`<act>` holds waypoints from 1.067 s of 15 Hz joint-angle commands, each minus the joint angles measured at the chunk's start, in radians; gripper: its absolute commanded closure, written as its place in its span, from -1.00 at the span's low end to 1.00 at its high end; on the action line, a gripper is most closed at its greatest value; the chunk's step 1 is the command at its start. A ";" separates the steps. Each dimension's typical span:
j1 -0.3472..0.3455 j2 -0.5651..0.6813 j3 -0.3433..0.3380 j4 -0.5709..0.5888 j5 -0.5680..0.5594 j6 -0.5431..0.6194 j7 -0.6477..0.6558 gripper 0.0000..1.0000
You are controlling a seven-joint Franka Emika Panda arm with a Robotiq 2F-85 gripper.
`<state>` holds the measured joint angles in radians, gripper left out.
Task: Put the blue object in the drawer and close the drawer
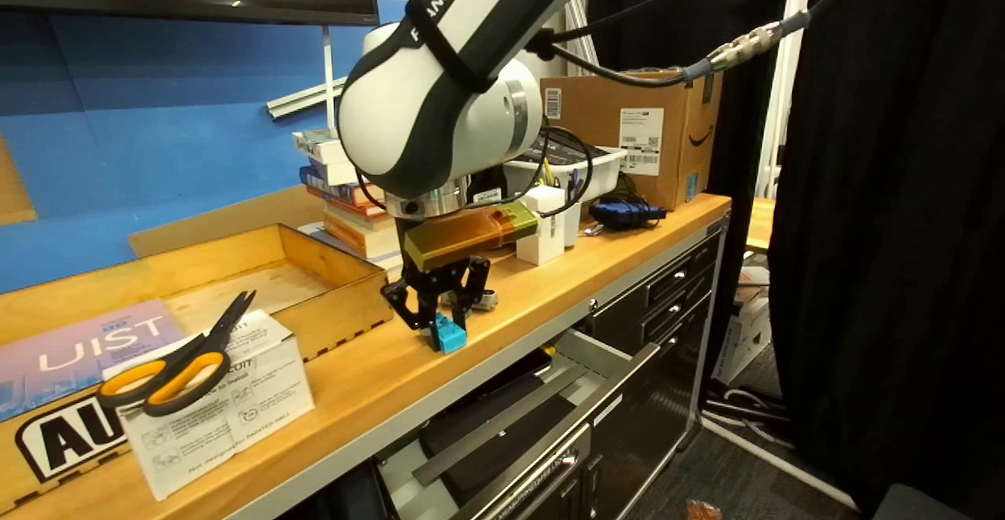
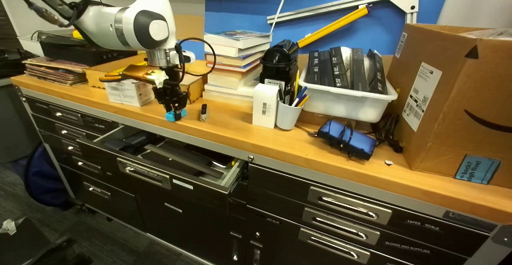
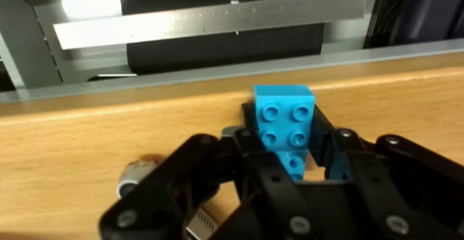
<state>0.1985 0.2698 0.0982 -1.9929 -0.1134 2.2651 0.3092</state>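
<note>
Spanning both exterior views, the workbench (image 2: 234, 131) presents a wooden top with a straight front edge. The arm (image 2: 102, 24) reaches above this top, its last section pointing down. The drawer (image 2: 108, 160) stands pulled out below the front edge, with its interior accessible from above. The wooden tray (image 1: 341, 320) stands on the top behind the white carton (image 1: 235, 422). The metal ruler (image 3: 214, 19) lies in the drawer, running nearly parallel to the bench edge. The upright white box (image 2: 264, 115) stands farther along the top.

The gripper (image 3: 284, 124) is located close to the front edge. Its fingers (image 3: 319, 131) are drawn in to a narrow gap and hold the blue block (image 1: 451, 335), one against each long side. A stretch of wood gives it room toward the upright white box. The blue block presents its studs to the wrist camera, and one end projects past the fingers toward the drawer. In the wrist view, this end reaches the line of the front edge; the drawer lies just beyond. Contact between block and wood cannot be confirmed. The small dark item (image 2: 203, 112) sits on the wood near the gripper.
</note>
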 commanded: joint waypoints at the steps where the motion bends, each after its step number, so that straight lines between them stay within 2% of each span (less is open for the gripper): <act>1: -0.005 -0.177 -0.005 -0.215 -0.006 0.011 0.018 0.72; 4: -0.018 -0.246 0.008 -0.329 0.036 0.050 0.008 0.72; 6: -0.014 -0.233 0.012 -0.369 0.019 0.105 0.058 0.73; 10: 0.004 -0.149 0.017 -0.388 -0.066 0.252 0.229 0.73; 14: 0.040 -0.064 -0.012 -0.350 -0.179 0.314 0.391 0.73; 15: 0.044 -0.050 -0.016 -0.338 -0.181 0.311 0.411 0.63; 16: 0.051 -0.041 -0.022 -0.331 -0.190 0.305 0.432 -0.22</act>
<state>0.2208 0.1930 0.1026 -2.3646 -0.2645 2.5607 0.6654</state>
